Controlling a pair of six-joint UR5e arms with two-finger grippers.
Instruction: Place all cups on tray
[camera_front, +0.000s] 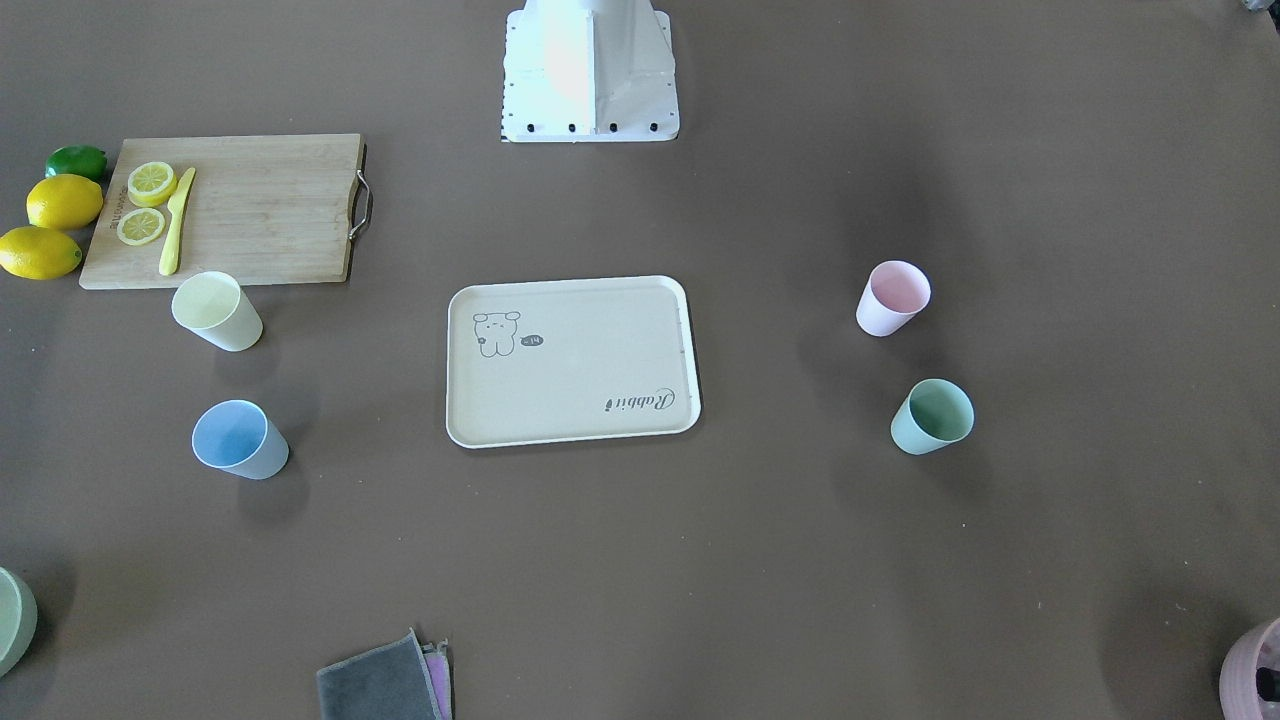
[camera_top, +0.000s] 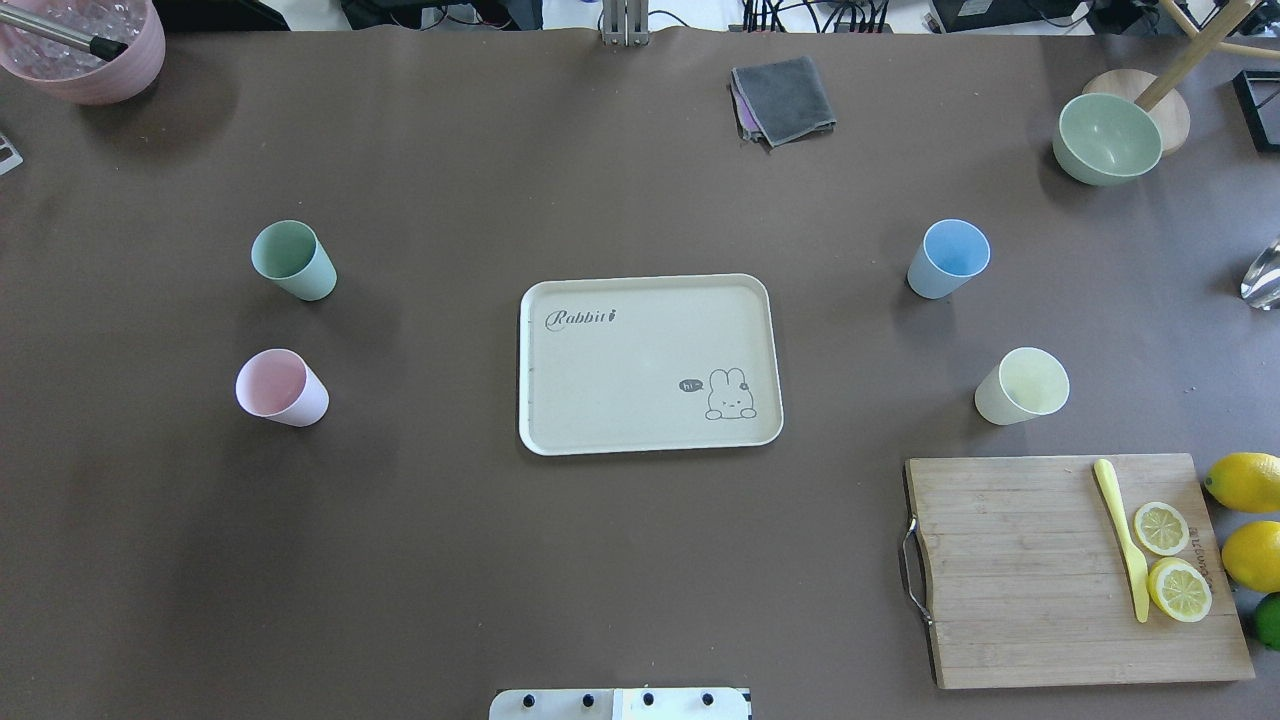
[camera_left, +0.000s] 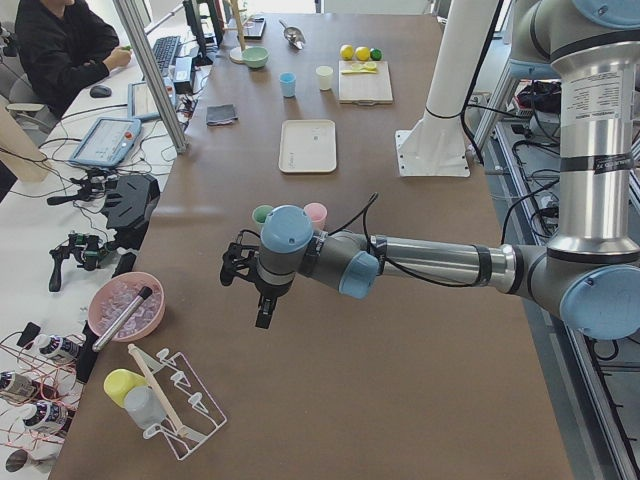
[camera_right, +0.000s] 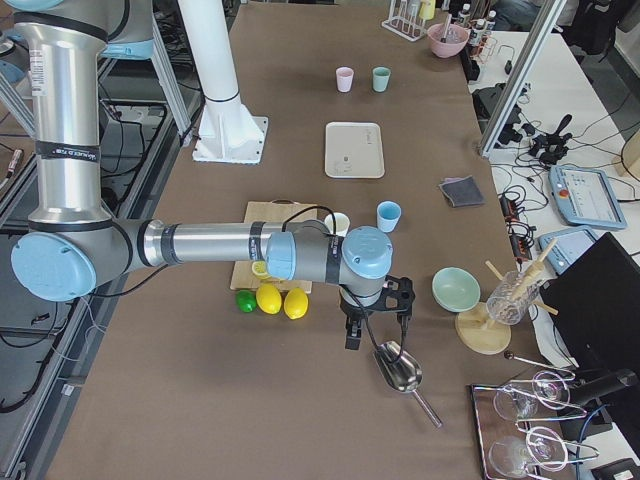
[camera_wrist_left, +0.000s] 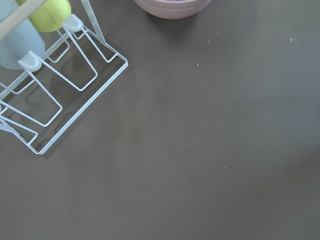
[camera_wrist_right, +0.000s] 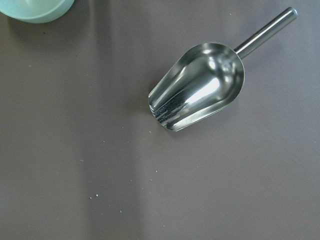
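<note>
4 cups stand upright on the brown table, none on the tray (camera_top: 640, 350): 1 mint green cup (camera_top: 293, 261) and 1 pink cup (camera_top: 281, 388) on the robot's left of it, 1 light blue cup (camera_top: 948, 259) and 1 pale yellow cup (camera_top: 1022, 386) on its right, each well apart from the rim. the 1 cream tray lies at the table's middle with nothing on it. the yellow cup sits just beside 1 wooden cutting board (camera_top: 1020, 570), which carries 2 lemon slices (camera_top: 1161, 528) and 1 yellow knife (camera_top: 1122, 535); next to the board lie 2 whole lemons (camera_top: 1245, 482) and 1 lime (camera_top: 1270, 620). the left gripper (camera_left: 263, 315) hovers over bare table near the pink ribbed pot (camera_left: 125, 305) and 1 wire rack (camera_wrist_left: 60, 90); the right gripper (camera_right: 373, 335) hangs above 1 metal scoop (camera_wrist_right: 197, 85), near 1 sage-green bowl (camera_top: 1108, 138). both show only in the side views, and their jaws are apart.
</note>
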